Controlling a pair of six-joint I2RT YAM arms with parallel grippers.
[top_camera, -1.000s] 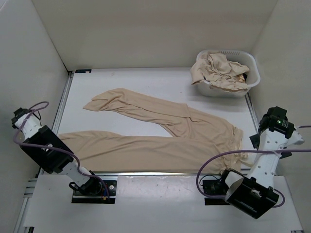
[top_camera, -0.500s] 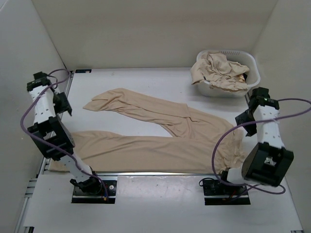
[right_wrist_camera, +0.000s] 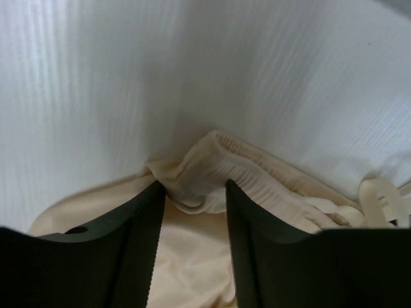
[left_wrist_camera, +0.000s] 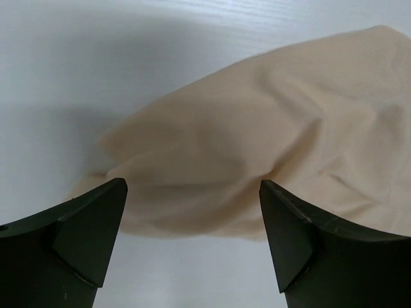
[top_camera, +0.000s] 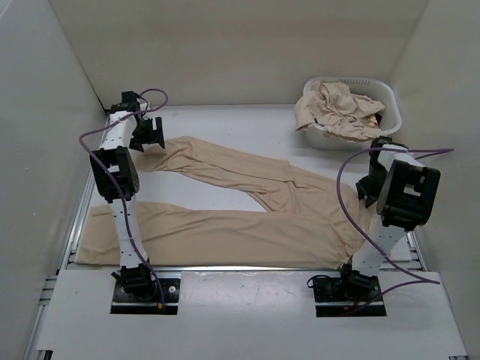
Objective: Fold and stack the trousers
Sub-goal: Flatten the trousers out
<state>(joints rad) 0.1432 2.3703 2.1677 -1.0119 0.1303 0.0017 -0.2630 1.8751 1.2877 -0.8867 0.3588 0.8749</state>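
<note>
A pair of tan trousers lies spread flat, legs toward the left and waistband at the right. My left gripper hovers at the far left over the hem of the far leg. In the left wrist view the gripper is open, the hem just ahead of and between the fingertips. My right gripper is down at the waistband. In the right wrist view it is open, its fingers straddling a bunched fold of the waistband.
A white slotted basket at the back right holds more crumpled tan trousers. White walls close in the table on the left, back and right. The near leg runs along the table's front edge.
Both arms have swung up from beside their bases and out over the table: the left to the far leg's hem, the right to the waistband. The trousers have not moved.
</note>
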